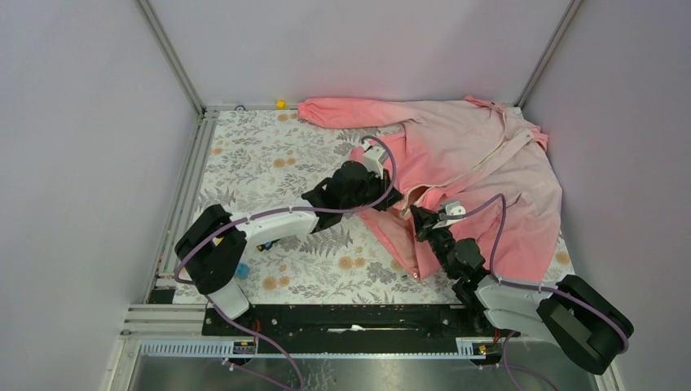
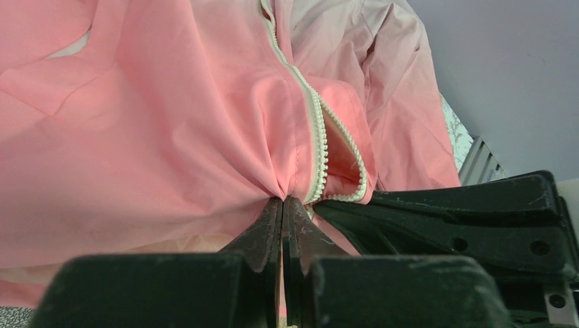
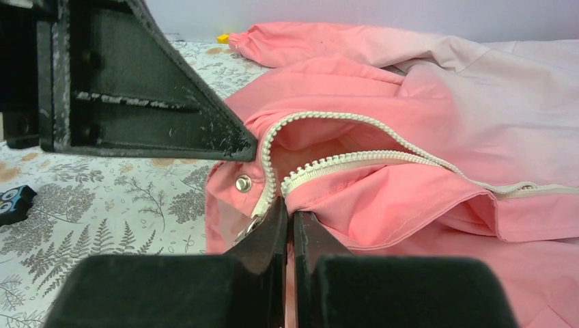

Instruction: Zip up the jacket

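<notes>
Bright, even light with soft shadows; jacket (image 1: 489,147) sharp, nearest jaws slightly blurred.

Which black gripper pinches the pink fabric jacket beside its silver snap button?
The right gripper, shut on the jacket next to the silver snap button; the left gripper pinches plain fabric beside the white zipper.

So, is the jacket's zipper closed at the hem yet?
Open there: on the jacket, the zipper shows its two tooth rows gaping apart. Farther up they meet; meshed or not, cannot tell.
</notes>
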